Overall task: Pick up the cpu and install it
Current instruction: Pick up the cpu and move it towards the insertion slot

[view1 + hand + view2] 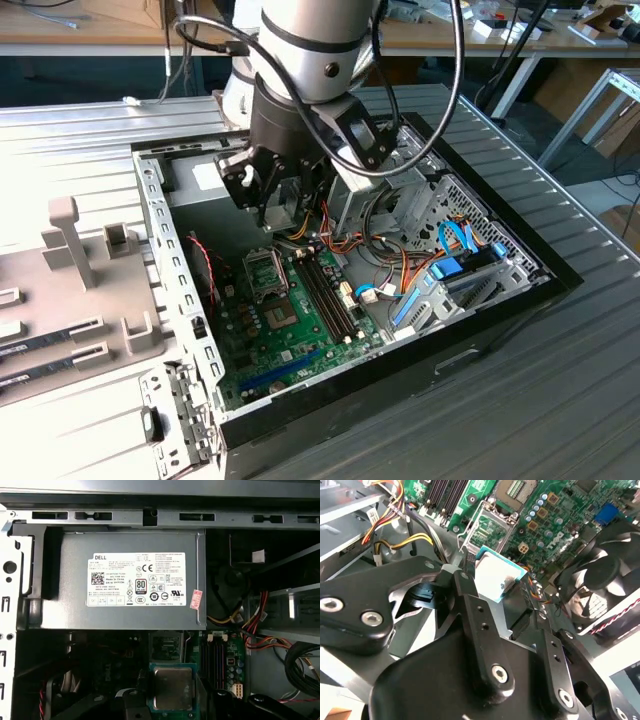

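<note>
In the exterior view, an open computer case [480,330] sits on a ribbed grey metal surface [580,400], with wooden benches [90,30] across the room behind. The pincer [265,190] hangs over the motherboard [290,335]. In the second wrist view, the pincer grips the cpu [495,575] by its edges, above the open socket frame [492,527]. In the first wrist view, the cpu [172,687] is near the grey power supply [120,540].

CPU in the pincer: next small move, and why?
Probably ease it down toward the socket: the pincer grips the cpu by its edges, well above the motherboard, and the socket's frame stands open.
</note>
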You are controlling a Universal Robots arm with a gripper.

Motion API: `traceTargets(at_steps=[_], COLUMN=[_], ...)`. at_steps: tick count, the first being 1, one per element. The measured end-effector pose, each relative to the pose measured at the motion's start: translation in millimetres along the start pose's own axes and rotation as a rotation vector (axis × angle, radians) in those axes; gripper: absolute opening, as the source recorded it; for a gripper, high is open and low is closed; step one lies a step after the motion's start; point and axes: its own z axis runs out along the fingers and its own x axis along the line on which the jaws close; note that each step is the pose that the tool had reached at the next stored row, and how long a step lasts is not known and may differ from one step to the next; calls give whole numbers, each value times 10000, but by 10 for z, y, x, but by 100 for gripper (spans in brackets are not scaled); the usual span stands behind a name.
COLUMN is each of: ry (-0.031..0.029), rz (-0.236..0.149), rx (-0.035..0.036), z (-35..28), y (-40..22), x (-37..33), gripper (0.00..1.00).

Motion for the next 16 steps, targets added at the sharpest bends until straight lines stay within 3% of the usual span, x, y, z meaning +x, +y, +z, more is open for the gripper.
traceTargets(at_steps=[4, 16], ry=[0, 1], rz=[0, 0], rx=[0, 1], z=[13, 50], y=[-54, -121], x=[1, -11], gripper=[47, 47])
